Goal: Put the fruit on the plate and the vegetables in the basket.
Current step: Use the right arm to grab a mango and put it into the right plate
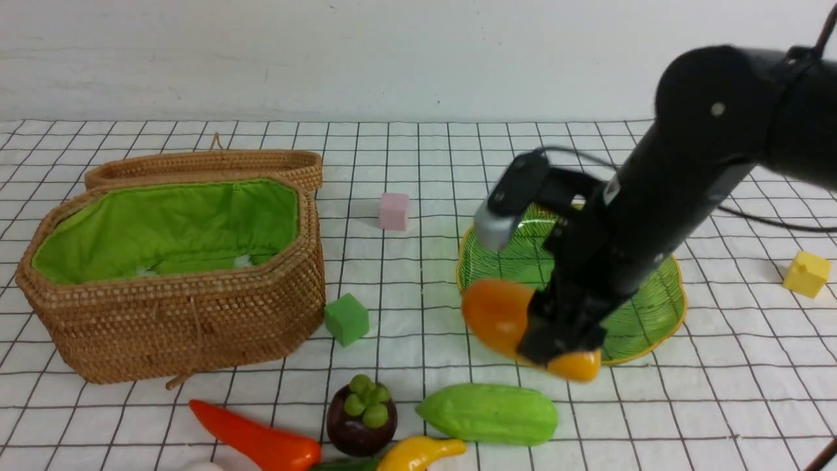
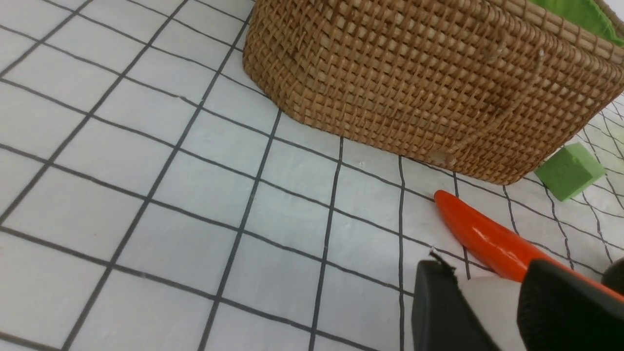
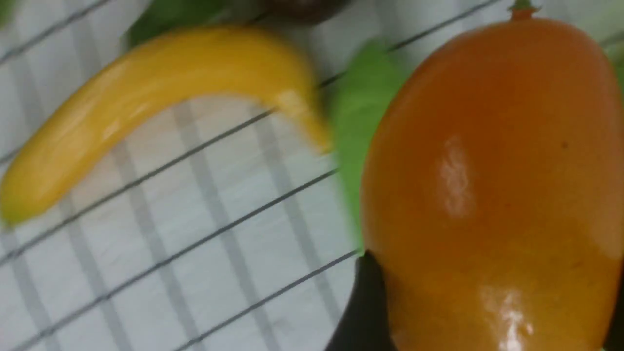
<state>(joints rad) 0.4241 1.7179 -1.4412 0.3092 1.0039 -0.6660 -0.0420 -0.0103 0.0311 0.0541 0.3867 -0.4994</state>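
Orange-yellow mango (image 1: 494, 314): clamped widthwise in right end effector (image 1: 562, 340), aloft over plate's (image 1: 654, 320) near rim, presumably for release inside. Left end effector (image 2: 492, 302) low beside pepper (image 2: 482, 236) at surface's (image 2: 146, 195) front edge; partly open.

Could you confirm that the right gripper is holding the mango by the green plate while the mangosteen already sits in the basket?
Not quite: the front view shows the mangosteen on the checked cloth, between the red pepper and the green gourd, not in the basket. The rest stands: the right gripper is holding the mango by the green plate.
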